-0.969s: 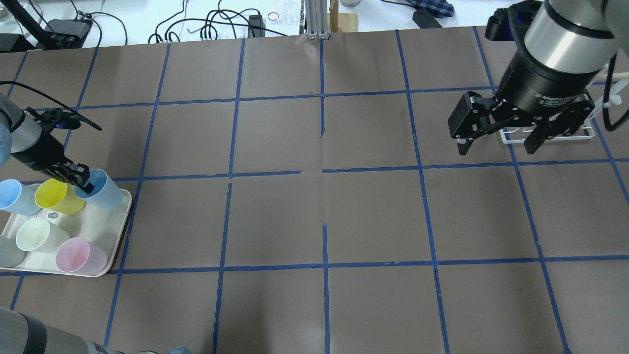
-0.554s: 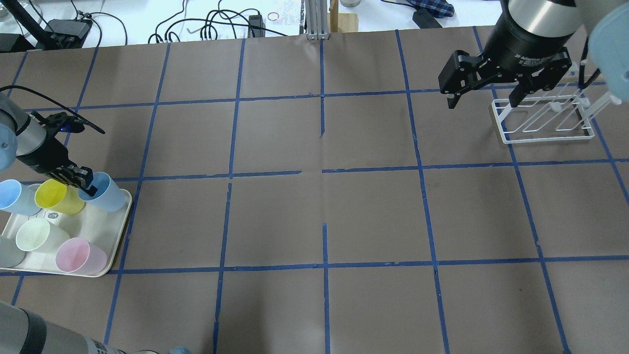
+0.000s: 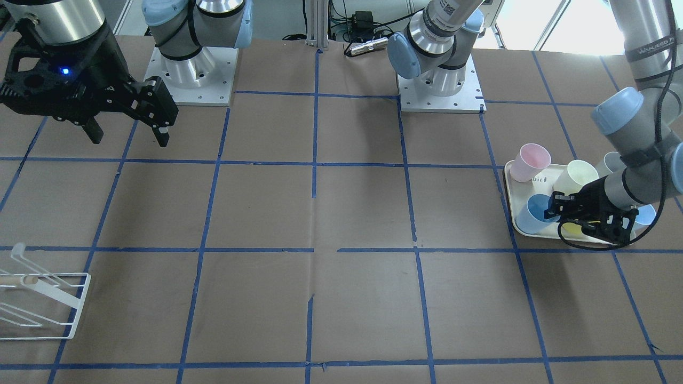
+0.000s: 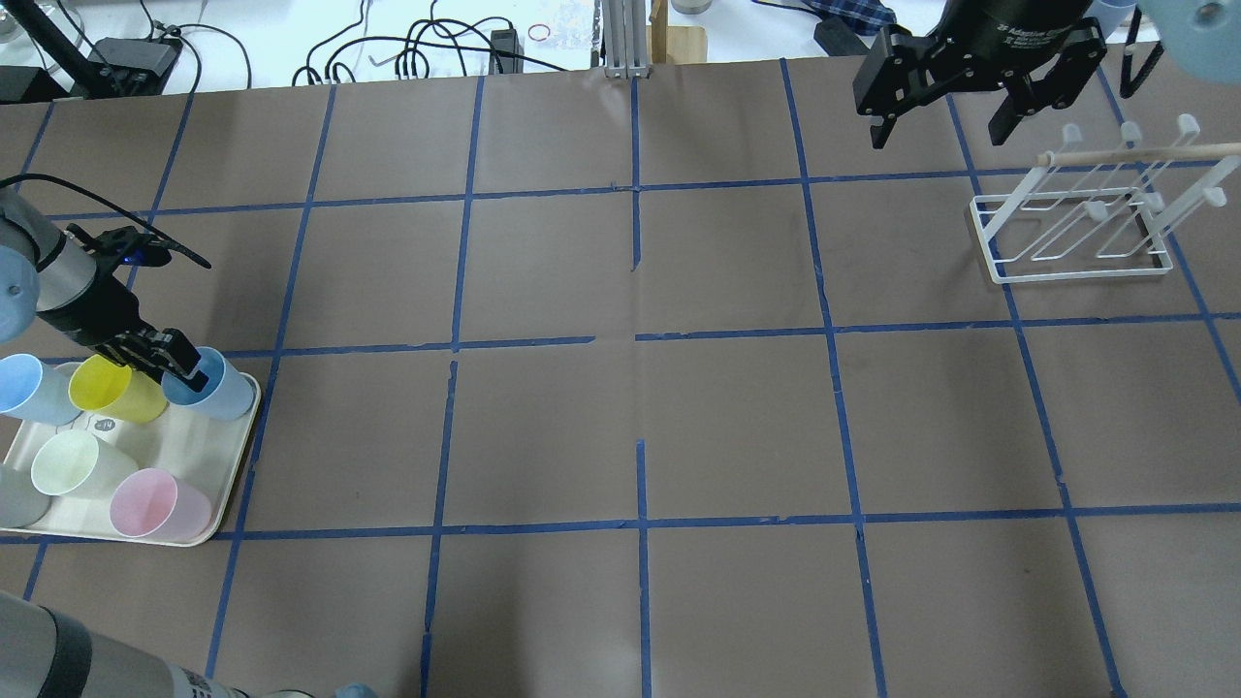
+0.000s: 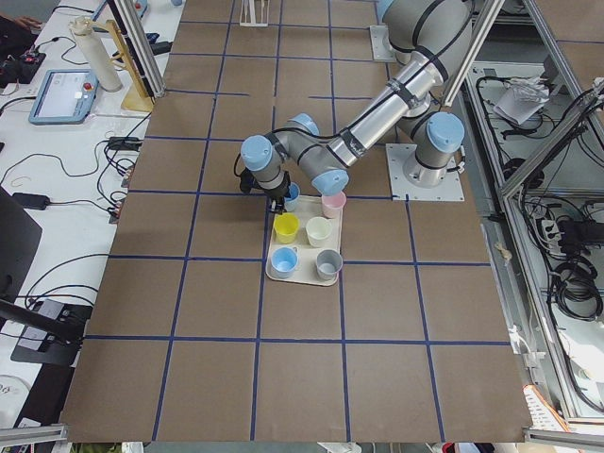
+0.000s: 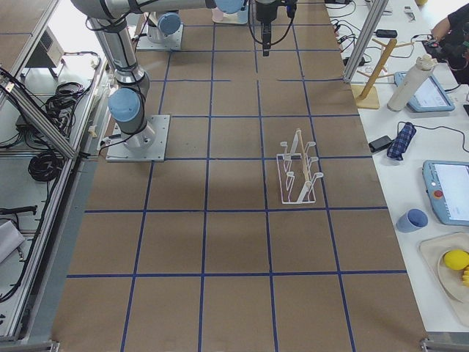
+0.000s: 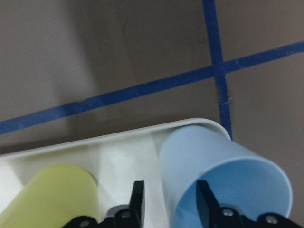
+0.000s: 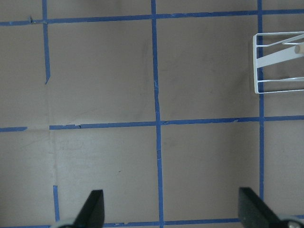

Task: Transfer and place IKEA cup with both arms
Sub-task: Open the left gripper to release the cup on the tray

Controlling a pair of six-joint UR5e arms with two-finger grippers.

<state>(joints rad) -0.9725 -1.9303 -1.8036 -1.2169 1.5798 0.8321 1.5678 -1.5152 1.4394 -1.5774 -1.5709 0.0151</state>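
Covering the table (image 4: 737, 417) is brown paper gridded in blue tape, with cables (image 4: 427, 44) on the white bench beyond. The tray (image 4: 238, 456) holds yellow (image 4: 97, 383), pink (image 4: 145, 502), green (image 4: 68, 463), grey (image 4: 15, 496) and paler blue (image 4: 24, 383) cups, plus the IKEA cup (image 4: 228, 393) upright in its corner beside yellow. Left gripper (image 4: 192, 371) straddles that cup's wall, jaws apart, one finger inside; right gripper (image 4: 938, 136) hangs spread wide, well away from the tray near the rack (image 4: 1066, 242).

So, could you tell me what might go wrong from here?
The left gripper straddles the thin wall of the pale blue plastic tumbler; an off-centre pinch could tip it over the rim of the white tray. Its outer finger sits close beside the yellow plastic cup and may nudge it.
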